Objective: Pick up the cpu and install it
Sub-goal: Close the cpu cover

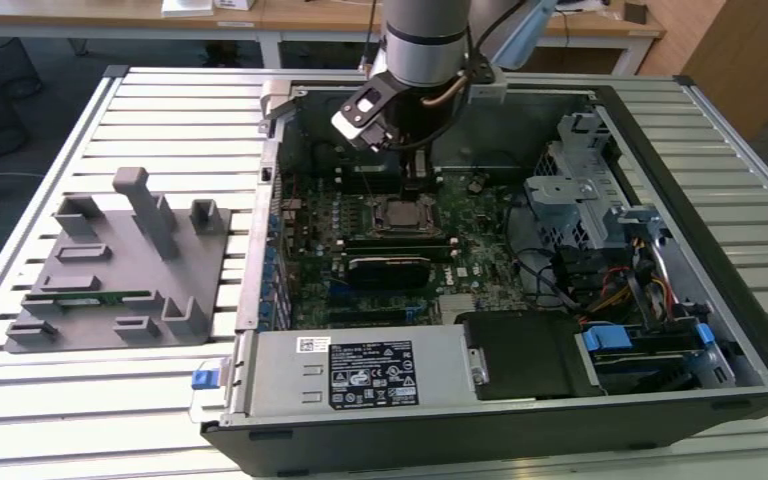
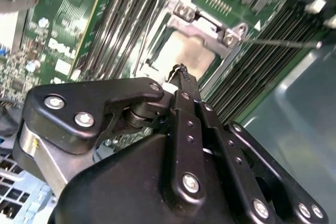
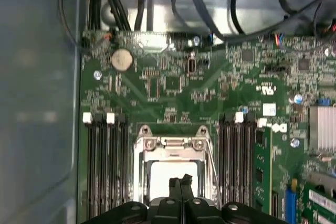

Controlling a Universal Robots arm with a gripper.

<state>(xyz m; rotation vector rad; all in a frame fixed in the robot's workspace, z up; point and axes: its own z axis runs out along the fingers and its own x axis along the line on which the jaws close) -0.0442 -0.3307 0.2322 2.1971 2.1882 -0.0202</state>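
The cpu (image 2: pixel 181 51) is a pale silvery square lying flat inside the motherboard socket, under the socket's metal frame (image 2: pixel 205 24). In the first wrist view the cpu (image 3: pixel 163 174) sits below the same frame (image 3: pixel 170 143). My gripper (image 2: pixel 181 71) hangs just above the chip's edge, its two black fingers pressed together with nothing between them. The tips of the gripper (image 3: pixel 180 180) overlap the chip. In the exterior view the arm reaches down into the open computer case, with the gripper (image 1: pixel 418 172) above the socket (image 1: pixel 402 213).
Memory slots (image 3: pixel 105 171) flank the socket on both sides. A thin lever rod (image 2: pixel 283 42) sticks out beside the frame. A grey fixture tray (image 1: pixel 117 270) with a green memory stick (image 1: pixel 91 297) lies on the slatted table at the exterior view's left. Drive cages and cables (image 1: pixel 598 230) fill the case's other side.
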